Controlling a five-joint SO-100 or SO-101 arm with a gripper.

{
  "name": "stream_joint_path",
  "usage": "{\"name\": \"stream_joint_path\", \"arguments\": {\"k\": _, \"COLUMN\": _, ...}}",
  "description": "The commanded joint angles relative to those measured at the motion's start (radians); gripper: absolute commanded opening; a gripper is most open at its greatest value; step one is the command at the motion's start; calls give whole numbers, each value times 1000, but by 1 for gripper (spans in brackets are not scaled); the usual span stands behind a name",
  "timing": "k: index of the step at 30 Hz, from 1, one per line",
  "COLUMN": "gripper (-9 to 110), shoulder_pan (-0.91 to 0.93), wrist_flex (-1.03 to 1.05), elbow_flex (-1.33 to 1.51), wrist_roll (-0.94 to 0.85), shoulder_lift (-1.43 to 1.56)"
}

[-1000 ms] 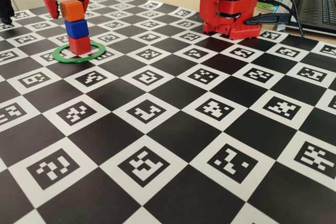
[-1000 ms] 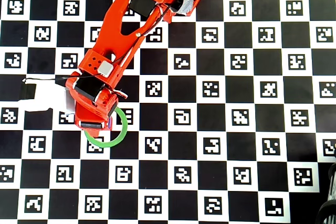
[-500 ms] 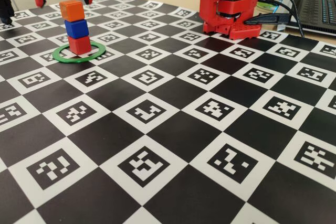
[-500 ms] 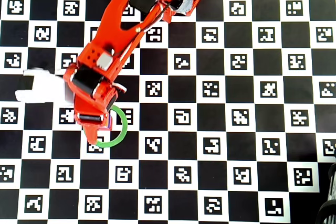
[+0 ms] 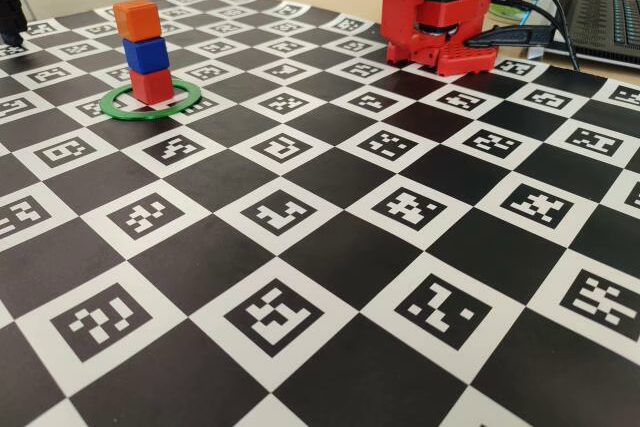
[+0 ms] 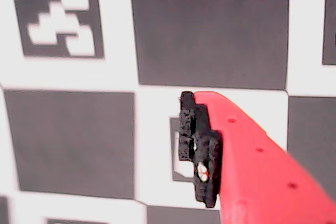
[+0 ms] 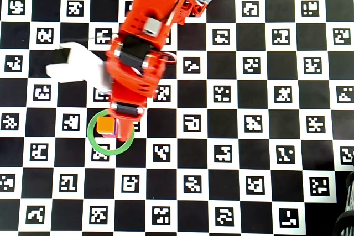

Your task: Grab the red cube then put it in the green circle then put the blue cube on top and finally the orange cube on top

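On the checkered desk, the green circle rings a finished stack: red cube, blue cube, orange cube topmost. In the overhead view the gripper overlaps the circle's right edge, just beside the stack; it holds nothing, its opening unclear.

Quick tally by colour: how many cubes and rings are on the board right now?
Orange cube: 1
Blue cube: 1
Red cube: 1
Green circle: 1
Total: 4, the three cubes stacked inside the ring.
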Motion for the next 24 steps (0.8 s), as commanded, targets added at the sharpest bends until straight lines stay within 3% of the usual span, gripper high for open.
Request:
{"name": "stream_joint_path", "arguments": {"k": 1, "gripper": 19, "shoulder_pan": -112, "wrist_flex": -209, "elbow_flex": 221, "wrist_roll": -72, "shoulder_lift": 181}}
{"name": "stream_joint_path", "arguments": {"k": 6, "gripper": 12, "shoulder_pan": -181, "wrist_flex": -509, "elbow_flex": 560, "wrist_roll": -210, "shoulder_lift": 344}}
{"name": "stream_joint_path", "arguments": {"k": 11, "gripper": -6, "shoulder_pan": -192, "wrist_flex": -773, "elbow_flex": 824, "wrist_roll": -337, "shoulder_lift": 505}}
{"name": "stream_joint_path", "arguments": {"k": 24, "gripper": -6, "shoulder_pan": -264, "wrist_flex": -815, "elbow_flex": 1203, "wrist_roll": -790, "shoulder_lift": 830}}
